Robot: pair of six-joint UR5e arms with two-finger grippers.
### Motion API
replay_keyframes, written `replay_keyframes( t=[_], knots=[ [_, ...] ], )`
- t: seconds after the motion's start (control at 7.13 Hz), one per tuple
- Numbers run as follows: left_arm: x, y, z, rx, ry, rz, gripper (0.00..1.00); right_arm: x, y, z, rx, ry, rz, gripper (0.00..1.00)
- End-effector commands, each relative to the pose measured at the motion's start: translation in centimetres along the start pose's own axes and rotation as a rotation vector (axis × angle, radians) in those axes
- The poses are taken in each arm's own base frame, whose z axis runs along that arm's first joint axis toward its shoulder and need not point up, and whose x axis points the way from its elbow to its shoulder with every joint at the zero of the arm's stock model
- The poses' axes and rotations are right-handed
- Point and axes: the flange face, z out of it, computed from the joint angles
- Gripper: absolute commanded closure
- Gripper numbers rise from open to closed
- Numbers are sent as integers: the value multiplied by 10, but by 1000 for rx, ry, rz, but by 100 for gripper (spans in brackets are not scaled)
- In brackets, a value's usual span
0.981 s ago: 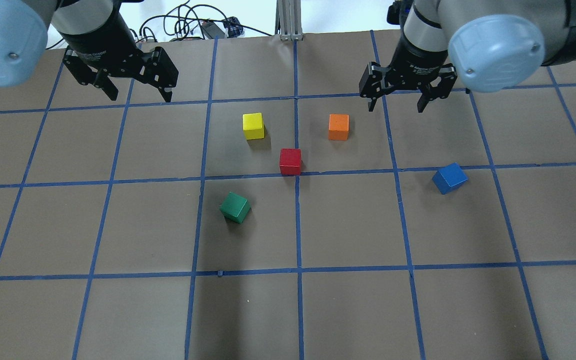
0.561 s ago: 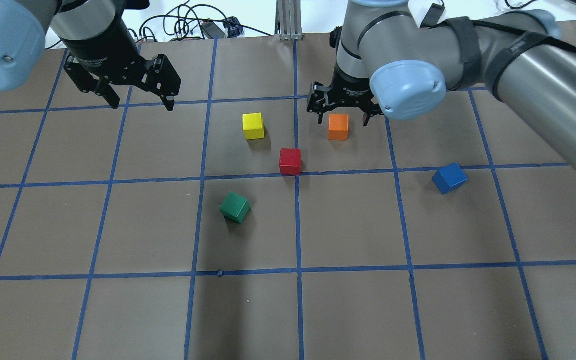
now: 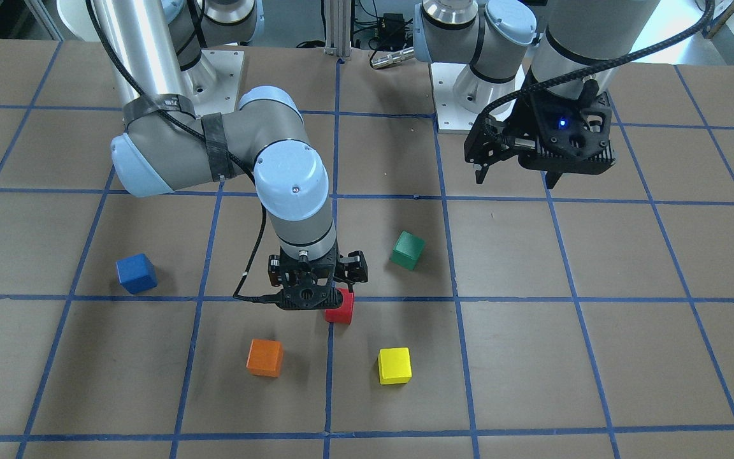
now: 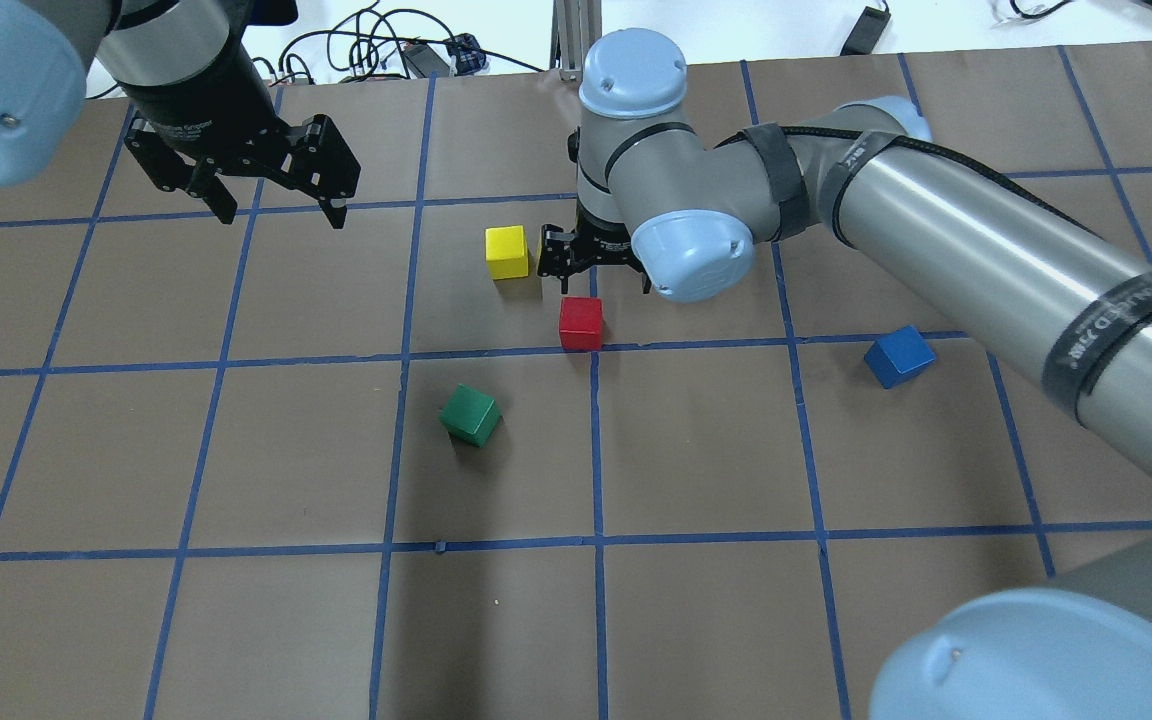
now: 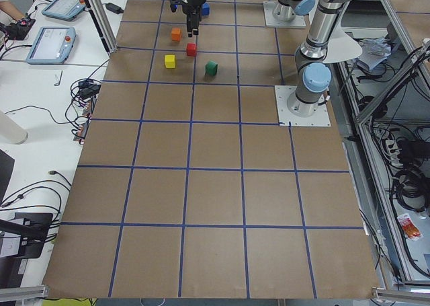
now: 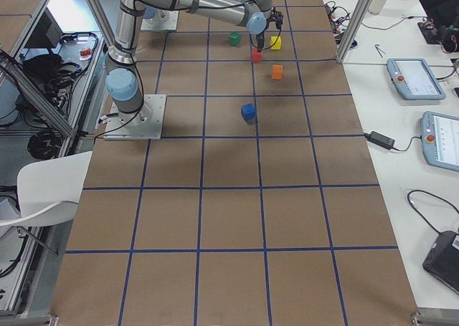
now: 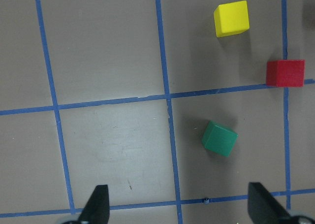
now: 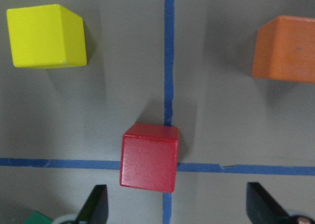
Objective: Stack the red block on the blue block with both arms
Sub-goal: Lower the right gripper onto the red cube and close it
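The red block [image 4: 581,323] sits on a blue tape crossing at mid-table; it also shows in the front view [image 3: 341,309] and the right wrist view [image 8: 149,157]. My right gripper [image 4: 596,275] is open and empty, hovering over the block's far side, its fingers [image 8: 98,204] spread wider than the block. The blue block [image 4: 898,356] lies turned at an angle, alone to the right, clear of both grippers. My left gripper [image 4: 281,215] is open and empty, high at the far left, away from all blocks.
A yellow block [image 4: 507,252] lies just left of the right gripper. An orange block [image 3: 264,357] lies on its other side, hidden by the right arm in the overhead view. A green block [image 4: 470,415] lies nearer the robot, left of centre. Cables lie beyond the far edge.
My right arm has swung left from beyond the orange block to over the red block, still open. The left gripper has barely moved. No block has moved.
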Motion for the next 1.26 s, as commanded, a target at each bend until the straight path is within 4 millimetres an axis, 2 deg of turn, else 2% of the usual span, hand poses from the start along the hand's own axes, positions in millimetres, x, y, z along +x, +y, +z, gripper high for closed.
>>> replay_keyframes(
  t=[0.0, 0.28, 0.42, 0.56, 0.7, 0.84, 0.98, 1.12],
  knots=[
    [0, 0, 2, -6, 0, 2, 0, -12, -5, 41, 5, -14, -8, 0],
    [0, -1, 5, -12, 1, 2, 0, -11, -5, 56, -13, -8, 1, 0],
    [0, -2, 6, -13, 1, 2, 0, -10, -6, 62, -21, -5, 4, 13],
    [0, -3, 7, -13, 1, 2, 0, -10, -5, 65, -30, -2, 5, 39],
    [0, -4, 9, -18, 1, 2, 0, -10, -5, 63, -29, -4, 3, 75],
    [0, -4, 9, -16, 1, 2, 0, -11, -6, 61, -30, -2, 3, 96],
    [0, -4, 9, -16, 1, 3, 0, -10, -5, 52, -26, 0, 4, 100],
    [0, -5, 11, -21, 3, 4, 0, -7, -3, 26, -25, 0, 10, 100]
  ],
)
